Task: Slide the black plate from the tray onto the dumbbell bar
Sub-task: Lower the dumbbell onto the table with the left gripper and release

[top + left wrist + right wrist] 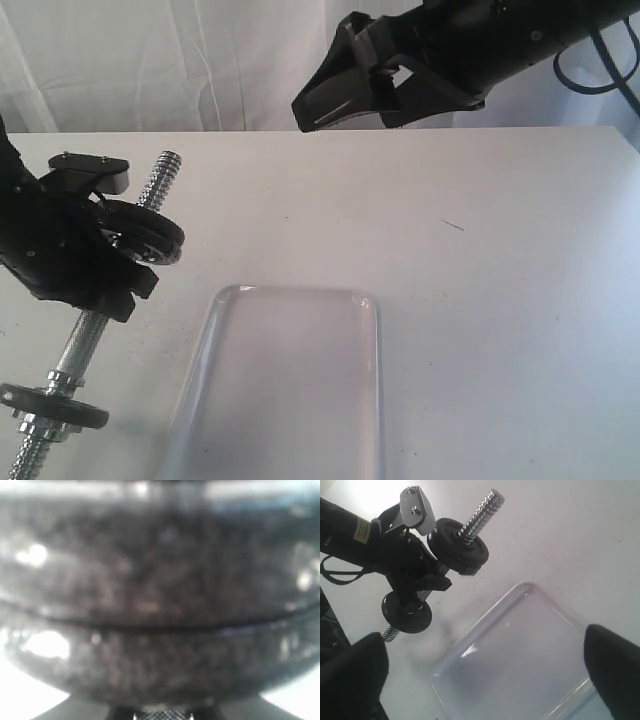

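The black plate (148,232) sits threaded on the upper end of the dumbbell bar (75,345), which slants up off the table at the left. My left gripper (118,262) is shut on the bar just below that plate. In the left wrist view the plate's blurred rim (160,605) fills the picture, and a bit of knurled bar (162,715) shows beneath it. A smaller black disc (55,405) sits lower on the bar. The tray (285,400) lies empty at the front. My right gripper (350,112) hangs open high at the back, holding nothing; it looks down on the tray (520,650) and the plate (458,545).
The white table (500,300) spreads to the right of the tray. A white curtain (150,60) closes off the back. A black cable (600,70) loops behind the right arm.
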You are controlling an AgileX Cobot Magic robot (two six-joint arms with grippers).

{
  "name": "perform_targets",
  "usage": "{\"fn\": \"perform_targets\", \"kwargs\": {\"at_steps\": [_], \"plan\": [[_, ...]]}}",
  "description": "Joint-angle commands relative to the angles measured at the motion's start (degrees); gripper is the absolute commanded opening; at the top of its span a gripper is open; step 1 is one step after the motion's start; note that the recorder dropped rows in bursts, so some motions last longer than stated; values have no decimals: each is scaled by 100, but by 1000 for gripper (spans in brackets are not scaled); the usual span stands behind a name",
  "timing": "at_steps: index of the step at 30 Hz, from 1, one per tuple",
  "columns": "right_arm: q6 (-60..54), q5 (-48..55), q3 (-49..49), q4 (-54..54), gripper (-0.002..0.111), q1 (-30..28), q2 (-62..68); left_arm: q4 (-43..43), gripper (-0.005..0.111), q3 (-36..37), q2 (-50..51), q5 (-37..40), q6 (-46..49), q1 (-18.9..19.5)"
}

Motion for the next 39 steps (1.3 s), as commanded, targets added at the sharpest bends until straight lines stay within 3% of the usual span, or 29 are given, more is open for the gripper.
{"fn": "perform_targets", "kwargs": {"at_steps": [1,20,39], "plan": [[8,179,-23,1,105,-21,-48,-69,0,-262,-138,-306,-532,-7],[8,243,4,-154,105,-21,-48,-90,0,-262,775,-276,-824,-7],[8,266,4,-310,105,-21,-48,-90,0,-262,832,-240,-1233,-7]]}}
